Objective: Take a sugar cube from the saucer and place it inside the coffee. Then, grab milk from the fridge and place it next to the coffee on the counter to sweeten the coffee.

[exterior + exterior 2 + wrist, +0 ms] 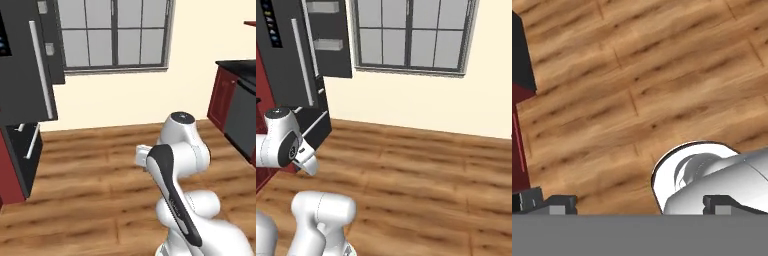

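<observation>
Fridge (27,75) shows a silver handle, no legible writing.

Home kitchen | we see a tall black fridge (27,65) | black counter (237,64) over dark red cabinets (221,97) | wood floor (421,180) | paned window (411,35)

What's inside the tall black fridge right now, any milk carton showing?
The tall black fridge shows its black door, long silver handle and pale door bins. Its shelves are hidden from these angles, so no milk carton can be confirmed. Below, a drawer is visible, contents unseen.
</observation>
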Available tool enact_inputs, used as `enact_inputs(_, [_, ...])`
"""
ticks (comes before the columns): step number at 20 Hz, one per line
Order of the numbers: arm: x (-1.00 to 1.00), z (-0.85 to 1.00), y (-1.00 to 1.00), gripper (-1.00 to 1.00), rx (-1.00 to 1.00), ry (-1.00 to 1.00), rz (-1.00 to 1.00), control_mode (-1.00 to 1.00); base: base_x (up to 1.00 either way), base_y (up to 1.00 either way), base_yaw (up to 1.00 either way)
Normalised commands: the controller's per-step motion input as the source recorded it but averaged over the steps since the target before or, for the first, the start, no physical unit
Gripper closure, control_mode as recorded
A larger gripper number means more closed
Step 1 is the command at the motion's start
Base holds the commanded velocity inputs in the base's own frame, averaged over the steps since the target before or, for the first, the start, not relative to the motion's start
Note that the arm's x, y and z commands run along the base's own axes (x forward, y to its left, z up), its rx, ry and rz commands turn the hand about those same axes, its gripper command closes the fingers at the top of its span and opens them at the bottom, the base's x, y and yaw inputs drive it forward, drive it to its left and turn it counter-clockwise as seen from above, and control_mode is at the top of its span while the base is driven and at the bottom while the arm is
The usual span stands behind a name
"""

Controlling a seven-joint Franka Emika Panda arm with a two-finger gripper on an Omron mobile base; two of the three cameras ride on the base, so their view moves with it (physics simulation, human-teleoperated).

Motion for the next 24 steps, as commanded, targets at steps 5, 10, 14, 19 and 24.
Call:
enact_inputs(5, [0.00, 0.00, 0.00, -1.00, 0.00, 0.00, 0.00, 1.00, 1.00, -0.53, 0.38])
enact_inputs(10, [0.00, 0.00, 0.00, -1.00, 0.00, 0.00, 0.00, 1.00, 1.00, -0.38, 0.47])
enact_inputs(14, [0.00, 0.00, 0.00, -1.00, 0.00, 0.00, 0.00, 1.00, 1.00, -0.51, 0.46])
enact_inputs(19, [0.00, 0.00, 0.00, -1.00, 0.00, 0.00, 0.00, 1.00, 1.00, -0.63, 0.43])
enact_inputs(24, [0.00, 0.00, 0.00, -1.00, 0.00, 0.00, 0.00, 1.00, 1.00, -0.62, 0.44])
